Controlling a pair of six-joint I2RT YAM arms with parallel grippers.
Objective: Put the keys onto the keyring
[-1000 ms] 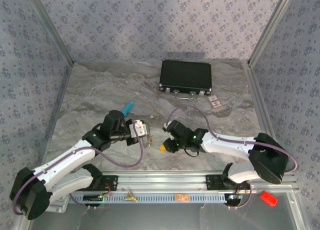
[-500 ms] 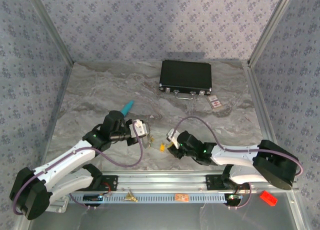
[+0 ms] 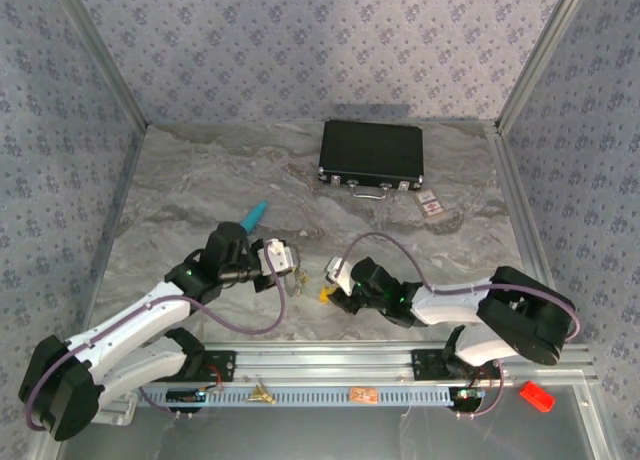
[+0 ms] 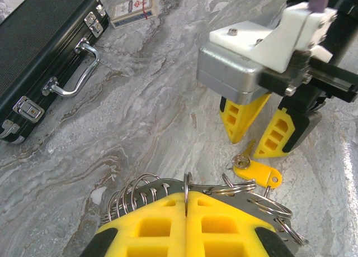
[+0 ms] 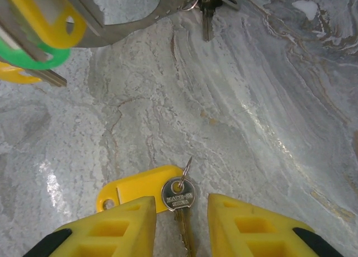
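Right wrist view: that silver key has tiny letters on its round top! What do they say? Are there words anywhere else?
Silver key, round head: two stamped lines, too blurred to read for sure.
Yellow tag joined to it: no writing shows.
Card pack near the black case: red and white print, too small to read.
No other words or numbers can be read.

2 white-shelled arms, the left arm (image 3: 130,320) and right arm (image 3: 450,300), have black joints with small green lights and a purple cable looping along each. The right gripper (image 4: 249,145) has yellow cut-out jaws, a grey block, a white screwed plate.
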